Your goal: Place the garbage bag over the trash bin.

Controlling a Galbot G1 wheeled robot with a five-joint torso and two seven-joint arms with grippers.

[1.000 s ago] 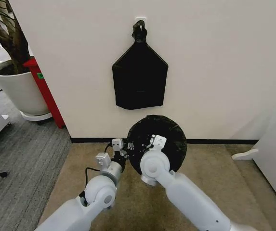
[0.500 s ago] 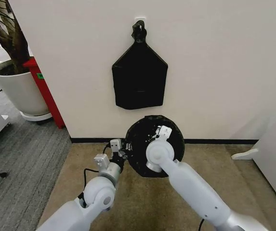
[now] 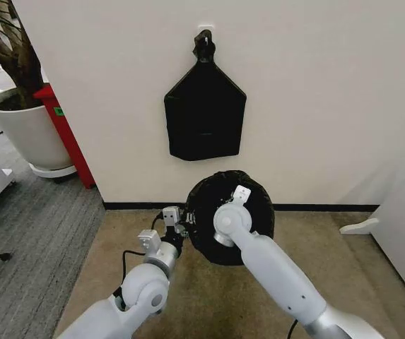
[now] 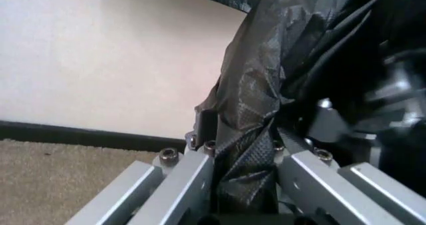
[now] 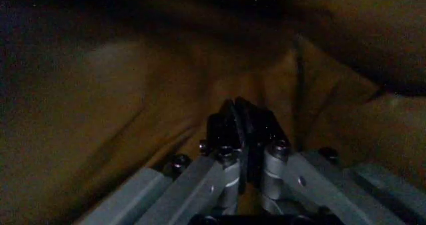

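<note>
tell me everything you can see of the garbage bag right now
The garbage bag is thin, glossy black plastic, crinkled into folds. In the head view it forms a round dark mass held above the floor by the wall, below a flat black bundle hung on the wall. The left gripper is shut on a bunched, creased fold at its left edge. The right gripper, fingers closed together, reaches into the dark opening, where brownish film surrounds it.

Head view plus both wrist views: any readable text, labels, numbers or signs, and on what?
None can be read.
Red cabinet: a small green sticker, too small to read.
Garbage bag, black bundle on the wall, plant pot: no print visible.
Left end effector, right end effector: no markings visible.
</note>
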